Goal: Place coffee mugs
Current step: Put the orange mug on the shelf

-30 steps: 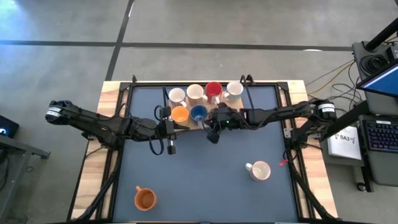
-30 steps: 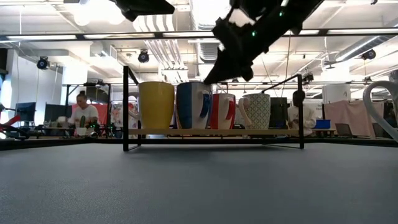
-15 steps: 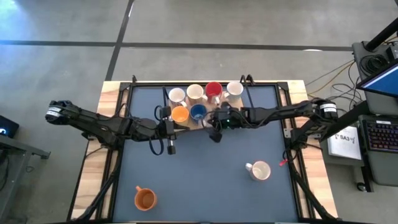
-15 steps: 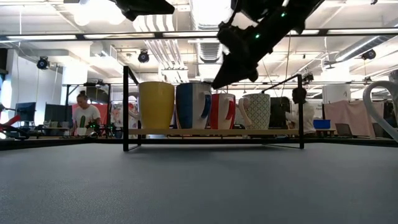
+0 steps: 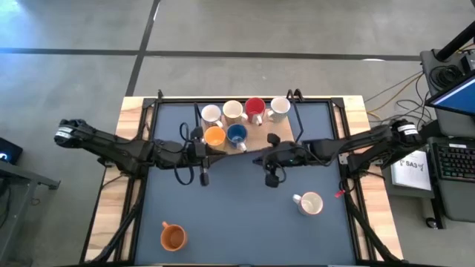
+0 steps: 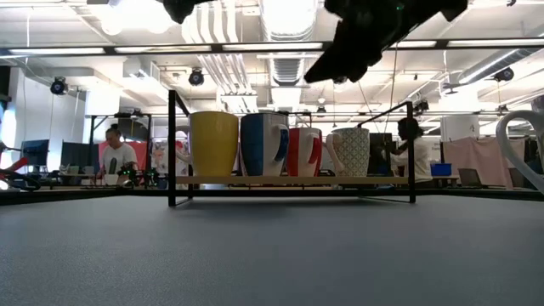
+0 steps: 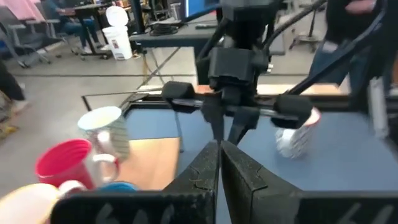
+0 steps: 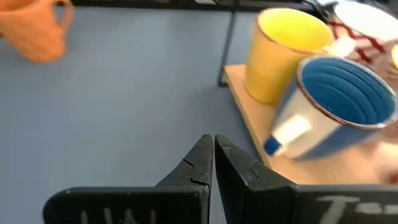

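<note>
A: Item: loose white ceramic mug [image 5: 309, 202], standing on the table's right front, handle pointing left. Orange ceramic mug [image 5: 173, 237] at left front. Six on the wooden rack [image 5: 261, 139].

B: Nearest hand?

A: Right gripper [image 5: 272, 179], shut and empty, just up-left of the white mug. Left gripper [image 5: 203, 177] shut, well apart. Low view crops the white mug.
</note>
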